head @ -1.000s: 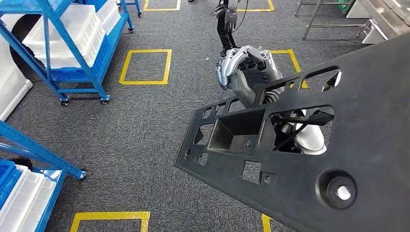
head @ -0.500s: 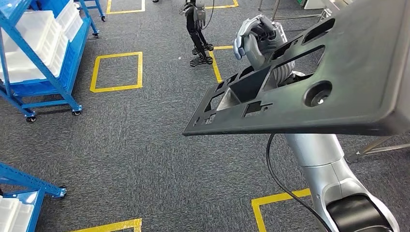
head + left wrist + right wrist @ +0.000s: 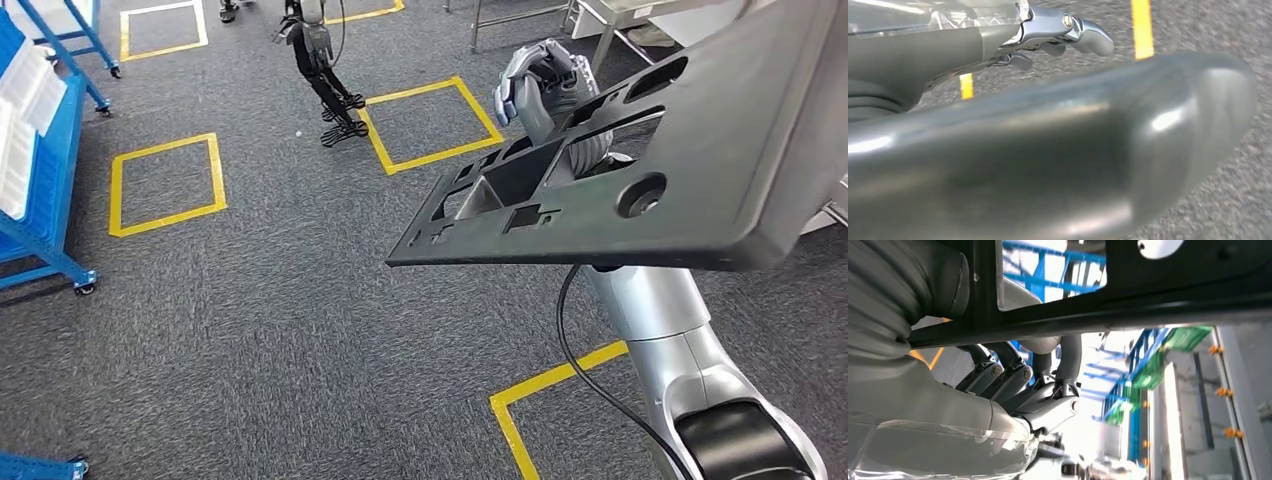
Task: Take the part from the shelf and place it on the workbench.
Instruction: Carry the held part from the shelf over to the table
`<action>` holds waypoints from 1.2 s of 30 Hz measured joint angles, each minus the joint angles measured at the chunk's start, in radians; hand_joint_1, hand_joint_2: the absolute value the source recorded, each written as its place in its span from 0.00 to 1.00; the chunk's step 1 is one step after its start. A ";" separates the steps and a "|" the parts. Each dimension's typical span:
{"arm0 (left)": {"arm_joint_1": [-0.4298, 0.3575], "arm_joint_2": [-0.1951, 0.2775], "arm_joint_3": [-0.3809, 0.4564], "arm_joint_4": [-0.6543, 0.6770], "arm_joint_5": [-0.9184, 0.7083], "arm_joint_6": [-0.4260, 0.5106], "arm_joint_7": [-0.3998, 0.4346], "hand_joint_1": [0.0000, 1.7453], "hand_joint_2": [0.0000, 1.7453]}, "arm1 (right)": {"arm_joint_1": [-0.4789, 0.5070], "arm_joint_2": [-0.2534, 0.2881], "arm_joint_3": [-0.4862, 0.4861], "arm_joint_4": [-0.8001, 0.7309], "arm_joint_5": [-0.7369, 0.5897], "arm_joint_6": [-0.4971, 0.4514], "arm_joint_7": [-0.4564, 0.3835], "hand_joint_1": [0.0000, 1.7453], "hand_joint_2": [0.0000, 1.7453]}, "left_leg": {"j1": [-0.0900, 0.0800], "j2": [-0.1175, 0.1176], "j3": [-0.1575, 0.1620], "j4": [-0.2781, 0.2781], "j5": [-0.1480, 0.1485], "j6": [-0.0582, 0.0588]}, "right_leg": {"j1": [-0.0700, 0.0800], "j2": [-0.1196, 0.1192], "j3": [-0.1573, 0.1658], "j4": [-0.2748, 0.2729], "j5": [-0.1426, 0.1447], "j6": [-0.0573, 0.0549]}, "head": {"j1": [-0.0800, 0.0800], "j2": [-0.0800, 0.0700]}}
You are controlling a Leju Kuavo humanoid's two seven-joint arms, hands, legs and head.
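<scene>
The view has swung away from the blue shelf (image 3: 40, 150); the right robot hand (image 3: 540, 85) stays clamped on the black part (image 3: 690, 170), carrying it toward the table; left robot hand's (image 3: 1068, 35) grip can't be told.

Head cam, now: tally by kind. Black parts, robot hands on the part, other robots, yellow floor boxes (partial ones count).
black part: 1
right robot hand gripping it: 1
other robot: 1
yellow floor boxes, partial ones included: 5
Total: 8
</scene>
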State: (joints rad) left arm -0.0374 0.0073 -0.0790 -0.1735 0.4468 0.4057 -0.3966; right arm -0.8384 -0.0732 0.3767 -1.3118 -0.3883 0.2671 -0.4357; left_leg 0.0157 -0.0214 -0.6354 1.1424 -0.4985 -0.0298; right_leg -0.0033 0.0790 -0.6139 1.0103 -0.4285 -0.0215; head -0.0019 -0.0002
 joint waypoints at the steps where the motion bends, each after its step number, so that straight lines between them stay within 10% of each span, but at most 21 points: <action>1: 0.000 0.000 0.000 0.000 -0.001 0.000 -0.003 0.00 0.00 | 0.000 0.000 -0.002 0.001 0.000 0.001 -0.001 1.00 1.00 | 0.003 -0.022 0.026 -0.063 0.025 0.001 | -0.001 0.012 -0.002 0.005 -0.001 0.005 | 0.000 0.000; 5: -0.006 0.000 0.000 0.000 -0.004 -0.001 -0.008 0.00 0.00 | 0.009 -0.002 -0.009 0.003 -0.001 0.004 -0.003 1.00 1.00 | 0.001 -0.034 0.053 -0.126 0.039 0.018 | -0.008 0.050 -0.017 0.006 0.005 0.031 | 0.000 0.000; 7: -0.007 0.000 0.000 0.000 -0.004 -0.002 -0.009 0.00 0.00 | 0.011 -0.005 -0.014 0.003 -0.001 0.005 -0.003 1.00 1.00 | 0.003 -0.011 0.058 -0.138 0.046 0.032 | -0.005 0.017 -0.030 0.031 -0.014 0.039 | 0.004 0.000; 9: -0.005 0.000 0.000 0.000 -0.004 -0.004 -0.010 0.00 0.00 | 0.012 -0.006 -0.017 0.003 -0.002 0.006 -0.003 1.00 1.00 | 0.000 0.014 0.061 -0.145 0.049 0.042 | -0.003 -0.042 -0.078 0.136 -0.072 0.045 | 0.008 0.000; 12: -0.003 0.001 0.000 0.000 -0.004 -0.013 -0.009 0.00 0.00 | 0.025 -0.005 -0.016 0.003 -0.002 0.014 -0.001 1.00 1.00 | -0.003 0.049 0.060 -0.144 0.047 0.045 | -0.009 -0.069 -0.148 0.286 -0.122 0.052 | 0.010 0.000; 18: -0.004 0.000 0.000 0.000 -0.004 -0.015 -0.003 0.00 0.00 | 0.036 -0.002 -0.013 -0.014 0.007 0.032 0.003 1.00 1.00 | -0.011 0.108 0.068 -0.140 0.035 0.029 | 0.007 -0.140 0.002 0.000 -0.007 0.031 | 0.009 0.000; 22: -0.006 0.000 0.000 0.000 -0.004 -0.015 -0.006 0.00 0.00 | 0.057 0.004 -0.008 -0.048 0.002 0.059 0.016 1.00 1.00 | -0.011 0.110 0.069 -0.122 0.012 0.007 | 0.003 -0.099 0.006 -0.013 0.000 0.011 | 0.008 0.000; 27: -0.002 -0.001 0.000 0.000 0.000 -0.015 -0.010 0.00 0.00 | 0.069 0.030 0.016 -0.090 -0.034 0.091 0.049 1.00 1.00 | -0.003 0.032 -0.053 0.142 -0.103 -0.004 | 0.000 -0.042 0.009 -0.015 0.004 -0.001 | 0.003 0.000; 32: 0.000 0.000 0.000 0.000 0.003 -0.014 -0.011 0.00 0.00 | 0.067 0.055 0.044 -0.139 -0.097 0.116 0.088 1.00 1.00 | 0.002 -0.028 0.047 -0.095 0.030 0.004 | -0.001 0.022 0.003 -0.001 0.002 0.010 | 0.002 0.000; 36: -0.003 -0.001 0.000 0.000 0.005 -0.014 -0.012 0.00 0.00 | 0.063 0.065 0.064 -0.162 -0.121 0.122 0.104 1.00 1.00 | 0.003 -0.029 0.064 -0.133 0.037 0.020 | -0.005 0.052 -0.010 0.001 0.008 0.033 | 0.003 0.000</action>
State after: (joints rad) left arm -0.0404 0.0063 -0.0790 -0.1732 0.4516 0.3920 -0.4089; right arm -0.7756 -0.0079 0.4406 -1.4741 -0.5093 0.3893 -0.3318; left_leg 0.0189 -0.0501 -0.5711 1.0092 -0.4617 -0.0095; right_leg -0.0084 0.1310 -0.6239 1.0108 -0.4207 0.0115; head 0.0009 -0.0001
